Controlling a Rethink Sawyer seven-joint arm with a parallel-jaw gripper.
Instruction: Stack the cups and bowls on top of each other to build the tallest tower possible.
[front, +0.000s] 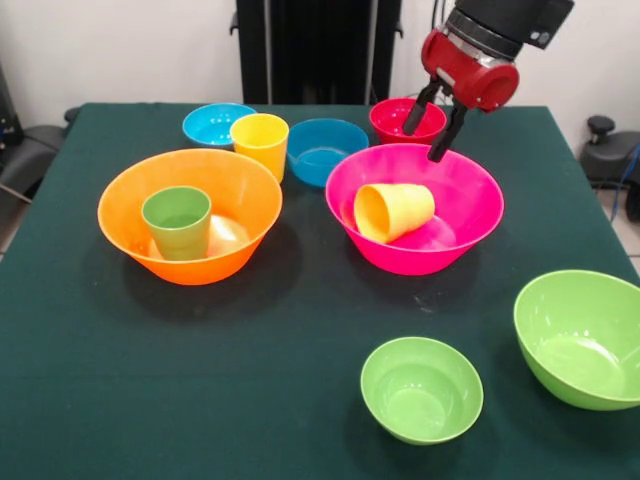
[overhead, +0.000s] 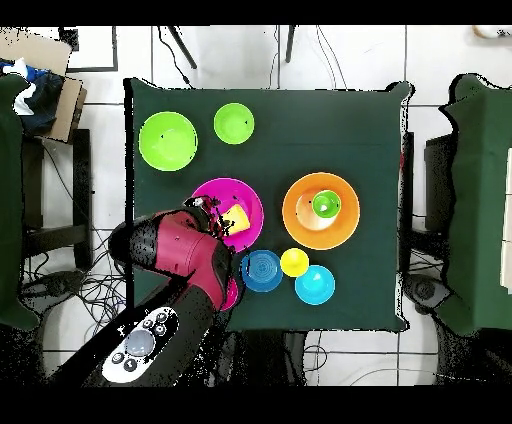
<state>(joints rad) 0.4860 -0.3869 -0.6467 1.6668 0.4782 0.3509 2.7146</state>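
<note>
Claw (front: 433, 128) hangs empty over the far rim of the pink bowl (front: 470, 215), its two fingers apart. No tower exists yet; everything sits loose on the surface (front: 300, 330).

Layout, front view:
- Orange bowl (front: 125, 205) at left, green cup (front: 177, 222) upright inside it.
- Pink bowl centre-right, orange-yellow cup (front: 393, 211) tipped on its side inside, mouth facing left.
- Yellow cup (front: 260, 143) upright just behind the orange bowl, between the light blue bowl (front: 212, 123) and the darker blue bowl (front: 325, 150).
- Red bowl (front: 395, 120) at the back, just right of centre, directly behind the claw.
- Small green bowl (front: 421, 388) near centre; large green bowl (front: 580, 338) at the near right edge.

Risks, my judgement:
- The tipped cup is round and lies on a glossy curved floor, so a pinch off its middle will likely send it rolling or skating round the bowl.
- Coming straight down from here, a finger may catch the pink rim and shove or tip the bowl.
- The red bowl is close behind; any backward swing could knock it.
- The large green bowl sits near the edge and could be pushed off.

No brands, labels or writing legible on anything.
</note>
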